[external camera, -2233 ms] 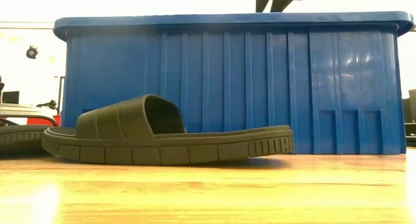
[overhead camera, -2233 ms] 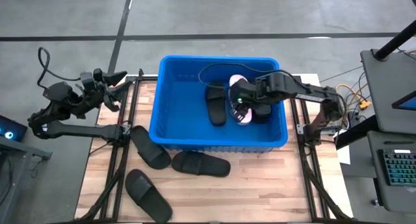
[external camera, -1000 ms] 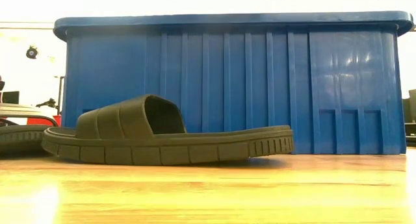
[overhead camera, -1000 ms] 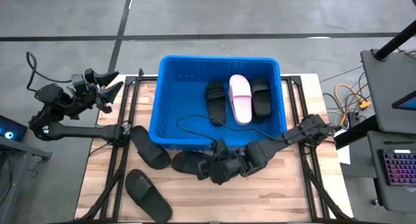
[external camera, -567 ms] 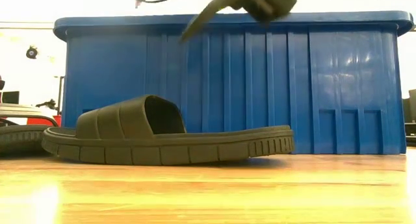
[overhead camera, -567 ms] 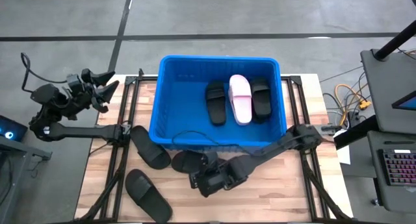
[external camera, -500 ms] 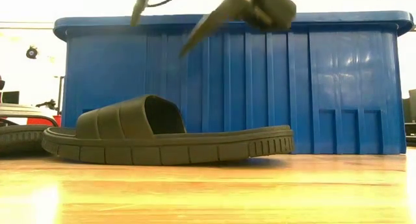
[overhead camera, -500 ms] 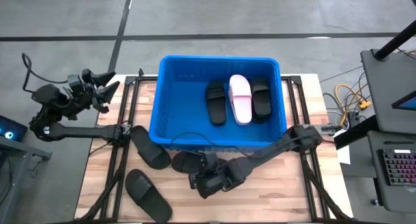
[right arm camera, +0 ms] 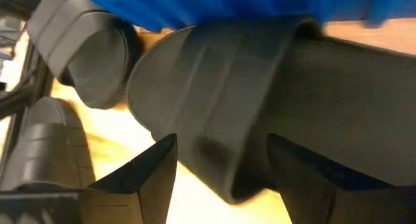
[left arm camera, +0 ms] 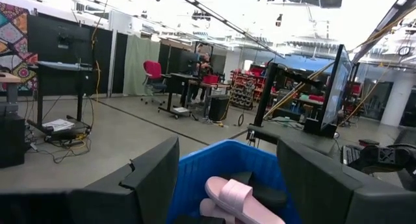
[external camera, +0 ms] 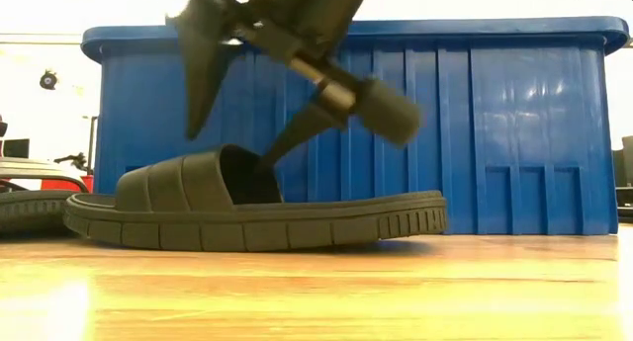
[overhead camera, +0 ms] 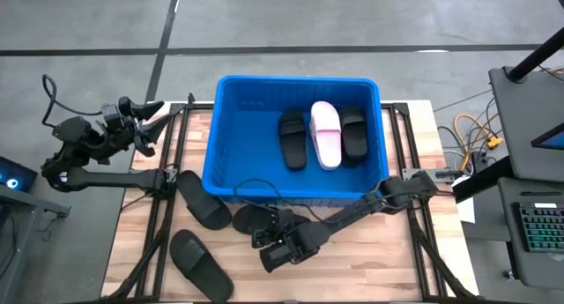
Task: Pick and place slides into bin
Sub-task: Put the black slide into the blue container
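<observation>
A: What does the table look like from above?

B: A wooden table [overhead camera: 352, 269] holds a bright blue bin [overhead camera: 227, 132] at its far middle. Inside the bin lie three slides side by side: a black one [overhead camera: 292, 138], a pale pink one [overhead camera: 325, 135] and another black one [overhead camera: 354, 132]. The bin floor to their left is bare.

A: And outside the bin?

B: Three black slides lie on the wood near the bin's front wall. One [overhead camera: 204, 199] is by the front left corner, one [overhead camera: 201, 263] is near the table's front edge, and one [overhead camera: 248, 219] is just in front of the wall.

A: Where are the grippers?

B: The right gripper [overhead camera: 269, 244] reaches across the front of the table and hangs low over that last slide. In the low view its fingers [external camera: 203, 64] stand wide apart, one on each side of the strap [external camera: 183, 181], holding nothing. Whether they touch the strap I cannot tell. The left gripper [overhead camera: 150, 119] hovers off the table's left edge, level with the bin's far corner, fingers spread and empty.

A: Any free room?

B: The front right of the table is bare wood. The gap between the bin wall and the nearest slide is narrow.
</observation>
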Available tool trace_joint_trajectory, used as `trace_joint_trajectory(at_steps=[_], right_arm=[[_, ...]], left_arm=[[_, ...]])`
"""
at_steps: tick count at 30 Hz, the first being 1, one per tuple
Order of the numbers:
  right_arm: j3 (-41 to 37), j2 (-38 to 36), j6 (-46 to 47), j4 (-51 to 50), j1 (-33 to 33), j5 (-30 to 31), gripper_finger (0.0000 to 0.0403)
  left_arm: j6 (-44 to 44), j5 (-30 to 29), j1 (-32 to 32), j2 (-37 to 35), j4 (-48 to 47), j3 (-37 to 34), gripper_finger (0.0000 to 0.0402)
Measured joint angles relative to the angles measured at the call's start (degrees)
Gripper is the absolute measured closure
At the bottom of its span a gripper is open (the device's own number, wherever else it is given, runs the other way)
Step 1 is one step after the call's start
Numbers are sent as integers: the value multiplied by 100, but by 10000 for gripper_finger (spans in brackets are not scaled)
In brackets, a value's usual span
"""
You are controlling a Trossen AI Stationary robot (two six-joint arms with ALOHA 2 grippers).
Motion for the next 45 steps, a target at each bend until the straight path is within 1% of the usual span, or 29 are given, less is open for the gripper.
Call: trace_joint_trajectory(at_steps=[4, 7, 10, 15, 16, 24, 32, 35, 37, 45], right_arm=[[-20, 181, -77, 487, -82, 0, 179], [-37, 197, -98, 780, -125, 2, 201], [-34, 155, -329, 827, -143, -8, 253], [147, 130, -823, 848, -141, -71, 373], [209, 118, -940, 841, -138, -76, 381], [888, 72, -1752, 718, -76, -501, 392], [1811, -219, -3096, 17, -91, -489, 393], [2126, -359, -3656, 57, -153, -453, 393], [2061, -584, -4009, 359, -190, -414, 392], [2101, -1386, -5271, 626, -230, 755, 391]], left_arm=[[0, 0, 0, 4, 2, -24, 158], [0, -1, 0, 4, 1, -28, 158], [0, -3, 1, -14, 4, -30, 158], [0, -4, 0, -37, 2, -32, 158], [0, -7, 0, -37, 2, -34, 158], [0, -2, 0, -46, 2, -43, 158], [0, -3, 2, -48, 4, -50, 158], [0, -1, 1, -48, 4, -50, 158], [0, 0, 0, -50, 4, -50, 158], [-46, 27, 2, -148, 12, -50, 158]])
